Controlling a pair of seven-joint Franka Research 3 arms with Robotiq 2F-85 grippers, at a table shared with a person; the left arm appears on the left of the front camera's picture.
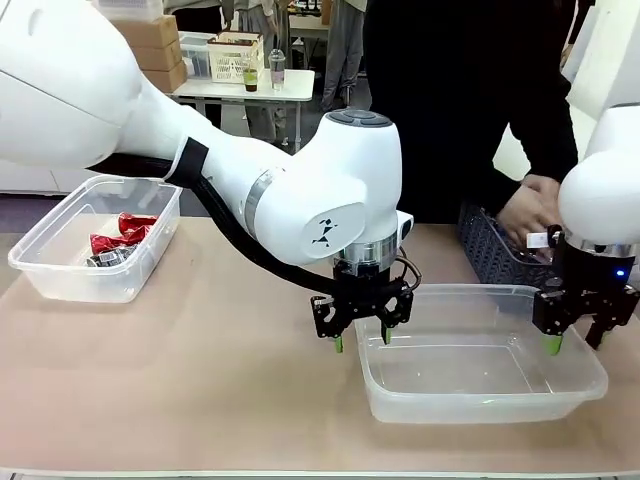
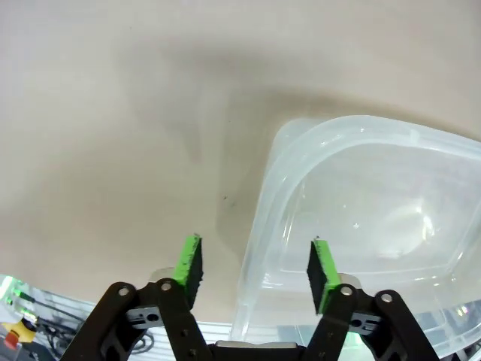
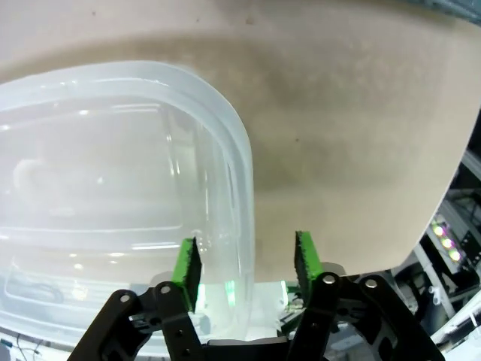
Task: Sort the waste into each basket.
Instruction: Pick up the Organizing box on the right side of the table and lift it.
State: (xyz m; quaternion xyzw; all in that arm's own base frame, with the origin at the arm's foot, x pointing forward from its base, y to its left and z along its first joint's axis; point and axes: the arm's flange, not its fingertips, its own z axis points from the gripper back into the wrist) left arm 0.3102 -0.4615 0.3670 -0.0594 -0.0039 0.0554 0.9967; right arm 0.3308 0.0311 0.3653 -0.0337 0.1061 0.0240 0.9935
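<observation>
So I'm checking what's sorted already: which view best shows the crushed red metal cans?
The front view: the crushed red metal cans lie in the clear rectangular plastic tub at left. Both wrist views show only the other, empty tub.

Dark lattice basket on tan table — person behind.

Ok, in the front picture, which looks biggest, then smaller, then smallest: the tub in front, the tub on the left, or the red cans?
1. Front tub, though it is nearer the camera, so the two tubs may really match.
2. Left tub.
3. Red cans, smallest by far.
</observation>
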